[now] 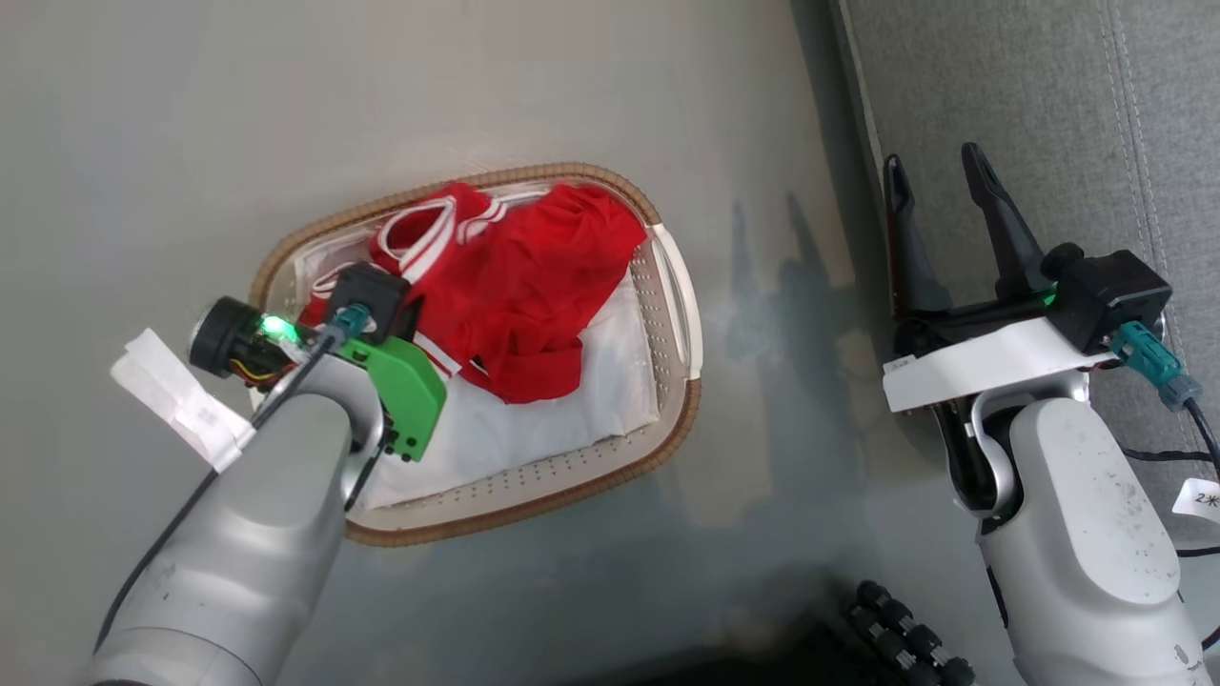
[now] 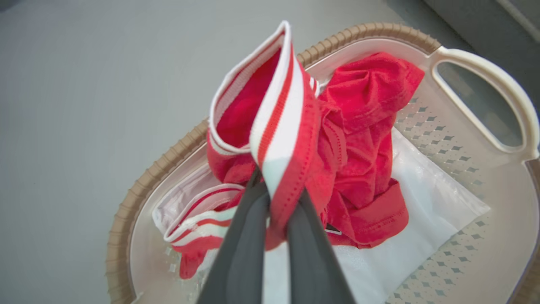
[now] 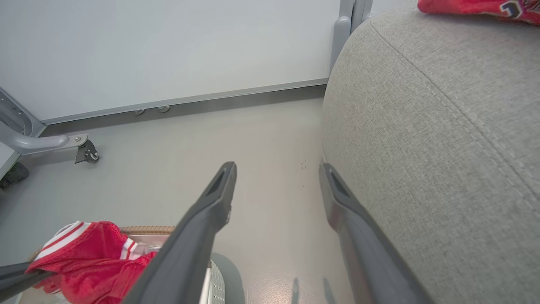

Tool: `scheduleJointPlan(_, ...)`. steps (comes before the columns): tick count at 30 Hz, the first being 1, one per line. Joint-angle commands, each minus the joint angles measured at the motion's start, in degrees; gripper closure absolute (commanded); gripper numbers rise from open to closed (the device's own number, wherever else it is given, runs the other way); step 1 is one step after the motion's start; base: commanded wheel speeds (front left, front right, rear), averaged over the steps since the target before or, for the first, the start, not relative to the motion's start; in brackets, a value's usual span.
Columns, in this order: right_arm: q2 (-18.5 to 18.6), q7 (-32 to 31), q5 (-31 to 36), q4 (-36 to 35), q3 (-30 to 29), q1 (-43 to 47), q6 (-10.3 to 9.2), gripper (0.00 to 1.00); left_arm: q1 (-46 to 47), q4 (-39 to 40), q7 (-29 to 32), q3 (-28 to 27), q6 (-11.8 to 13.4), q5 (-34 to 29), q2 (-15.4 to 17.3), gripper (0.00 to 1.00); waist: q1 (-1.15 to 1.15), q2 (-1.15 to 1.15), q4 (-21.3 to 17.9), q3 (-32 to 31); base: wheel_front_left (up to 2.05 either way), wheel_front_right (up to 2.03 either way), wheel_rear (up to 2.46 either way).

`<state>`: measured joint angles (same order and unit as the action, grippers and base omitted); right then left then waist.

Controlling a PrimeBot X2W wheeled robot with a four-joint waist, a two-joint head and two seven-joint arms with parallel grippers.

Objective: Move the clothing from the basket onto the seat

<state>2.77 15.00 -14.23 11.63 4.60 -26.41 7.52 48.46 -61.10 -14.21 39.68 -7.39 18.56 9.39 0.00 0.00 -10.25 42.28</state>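
The left fingers (image 2: 278,192) are closed tight on the red jersey with white stripes (image 2: 274,105). They pinch its striped ribbed band, which stands up above the small white perforated plastic basket with a brown woven-look rim (image 1: 681,314). The rest of the jersey lies inside the basket, on top of a plain white sheet-like liner (image 1: 534,429). The basket stands on the smooth grey floor (image 1: 286,95).

The right fingers (image 1: 932,160) are spread wide apart and hold nothing. They hover beside the edge of the large grey fabric-upholstered seat cushion with a stitched seam (image 1: 1048,114), which is to the right of the basket. In the right wrist view, another red garment with lettering (image 3: 476,8) lies on top of the seat.
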Motion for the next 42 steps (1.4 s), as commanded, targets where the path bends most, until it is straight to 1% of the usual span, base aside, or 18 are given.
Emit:
scheduleJointPlan(1,0.2,0.3,0.5,0.4,-0.3,1.0,-0.06,0.00,-1.0,1.4,-0.6,0.9,-0.2,1.2,0.3,1.00,0.00,0.00,1.5,-2.6,0.00,0.00,0.00)
scheduleJointPlan(4,0.2,0.3,1.4,1.0,-0.9,2.0,-0.07,0.00,-2.1,4.6,-0.8,3.4,-0.2,2.4,1.0,1.00,0.00,0.00,2.7,-5.7,0.00,0.00,0.00)
scheduleJointPlan(8,0.2,0.3,2.5,2.4,-1.7,3.5,-0.06,0.00,-3.2,10.4,-1.0,7.1,-0.2,4.5,2.8,1.00,0.00,0.00,4.3,-11.0,0.00,0.00,0.00)
scheduleJointPlan(11,0.2,0.3,3.3,3.7,-2.3,5.5,-0.07,0.00,-3.7,15.5,-1.0,8.9,-0.2,5.8,4.3,1.00,0.00,0.00,5.4,-15.9,0.00,0.00,0.00)
scheduleJointPlan(13,0.2,0.3,3.6,4.5,-2.8,6.8,-0.07,0.00,-4.5,18.7,-1.0,9.7,-0.2,8.1,4.8,1.00,0.00,0.00,6.1,-19.5,0.00,0.00,0.00)
scheduleJointPlan(17,0.2,0.3,4.2,6.2,-3.1,10.0,-0.07,0.00,-3.6,23.8,-1.0,11.8,-0.2,10.7,6.7,1.00,0.00,0.00,7.1,-26.5,0.00,0.00,0.00)
scheduleJointPlan(20,0.2,0.3,4.3,7.0,-3.2,12.3,-0.07,0.00,-2.0,26.9,0.4,13.0,-0.2,12.1,7.8,1.00,0.00,0.00,7.2,-30.7,0.00,0.00,0.00)
scheduleJointPlan(23,0.2,0.3,4.5,7.6,-3.3,14.2,-0.06,0.00,-0.2,30.8,3.0,13.7,-0.2,14.0,9.2,1.00,0.00,0.00,7.0,-34.3,0.00,0.00,0.00)
scheduleJointPlan(26,0.2,0.3,4.8,7.8,-3.0,15.9,-0.06,0.00,2.8,34.8,6.2,14.1,-0.2,15.8,10.7,1.00,0.00,0.00,6.9,-37.1,0.00,0.00,0.00)
scheduleJointPlan(33,0.2,0.3,4.2,7.4,-1.3,17.3,-0.06,0.00,9.6,42.8,15.7,13.7,-0.1,19.9,14.0,1.00,0.00,0.00,5.7,-40.5,0.00,0.00,0.00)
scheduleJointPlan(38,0.2,0.3,3.6,6.9,0.6,17.6,-0.06,0.00,12.0,46.1,19.1,12.9,0.4,21.2,14.7,1.00,0.00,0.00,5.3,-42.0,0.00,0.00,0.00)
scheduleJointPlan(42,0.2,0.3,3.0,5.9,2.6,16.4,-0.07,0.00,12.5,47.5,20.0,12.5,1.0,21.8,14.8,1.00,0.00,0.00,5.1,-42.4,0.00,0.00,0.00)
